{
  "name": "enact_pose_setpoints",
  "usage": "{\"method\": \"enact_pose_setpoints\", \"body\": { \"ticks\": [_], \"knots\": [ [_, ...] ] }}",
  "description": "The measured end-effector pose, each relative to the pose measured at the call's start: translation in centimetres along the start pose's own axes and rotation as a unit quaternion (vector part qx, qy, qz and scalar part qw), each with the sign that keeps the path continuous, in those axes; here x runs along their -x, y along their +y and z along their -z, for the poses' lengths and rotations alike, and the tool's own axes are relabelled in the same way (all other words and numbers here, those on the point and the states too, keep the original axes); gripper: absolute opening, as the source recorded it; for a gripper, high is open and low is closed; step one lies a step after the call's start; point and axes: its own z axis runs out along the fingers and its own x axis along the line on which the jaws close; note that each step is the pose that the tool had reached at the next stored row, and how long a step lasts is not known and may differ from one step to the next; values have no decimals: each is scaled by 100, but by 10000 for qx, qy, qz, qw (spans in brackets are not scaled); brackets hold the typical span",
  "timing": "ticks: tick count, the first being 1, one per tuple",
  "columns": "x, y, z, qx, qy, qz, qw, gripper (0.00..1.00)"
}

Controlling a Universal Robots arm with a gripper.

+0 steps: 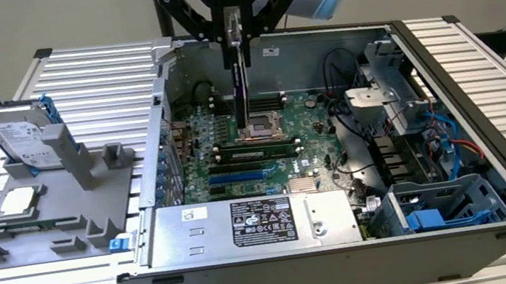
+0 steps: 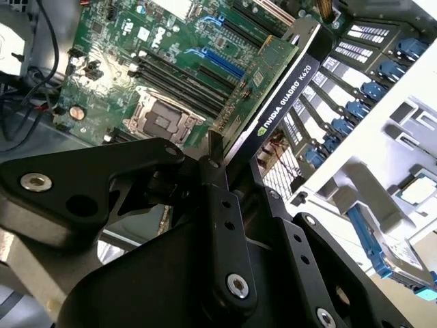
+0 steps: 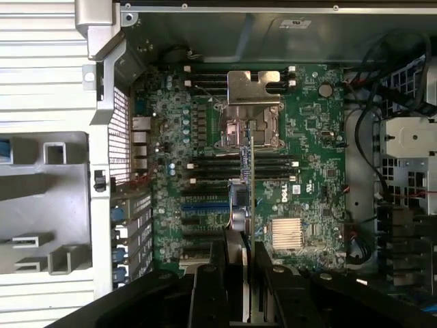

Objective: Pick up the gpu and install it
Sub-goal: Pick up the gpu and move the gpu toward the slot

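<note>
A plain pale wall (image 1: 41, 23) stands behind a table (image 1: 97, 74) of ribbed silver aluminium slats with black corner caps (image 1: 44, 53), all under soft, even light.

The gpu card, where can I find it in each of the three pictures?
Exterior view: the gpu hangs on edge over the open case, just above the CPU socket.
First wrist view: the gpu is a thin edge-on strip between the fingers, crossing the CPU socket.
Second wrist view: the gpu slants beside the CPU socket, green board and black shroud showing.
Shared landmark: the CPU socket.
</note>
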Motion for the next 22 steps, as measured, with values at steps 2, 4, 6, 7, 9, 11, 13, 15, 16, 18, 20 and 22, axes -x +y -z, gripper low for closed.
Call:
{"method": "enact_pose_setpoints", "body": {
  "ticks": [2,4,6,7,9,11,13,15,16,18,20,22],
  "knots": [
    [26,1,-2,0,0,0,10000,0],
    [53,3,-3,0,0,0,10000,0],
    [81,4,-5,0,0,0,10000,0],
    [95,4,-6,0,0,0,10000,0],
    [123,6,-7,0,0,0,10000,0],
    [151,7,-9,0,0,0,10000,0],
    [179,8,-10,0,0,0,10000,0],
    [207,10,-12,0,0,0,10000,0],
    [221,10,-13,0,0,0,10000,0],
    [251,12,-14,0,0,0,10000,0],
    [282,13,-16,0,0,0,10000,0],
    [313,15,-18,0,0,0,10000,0]
  ]
}}
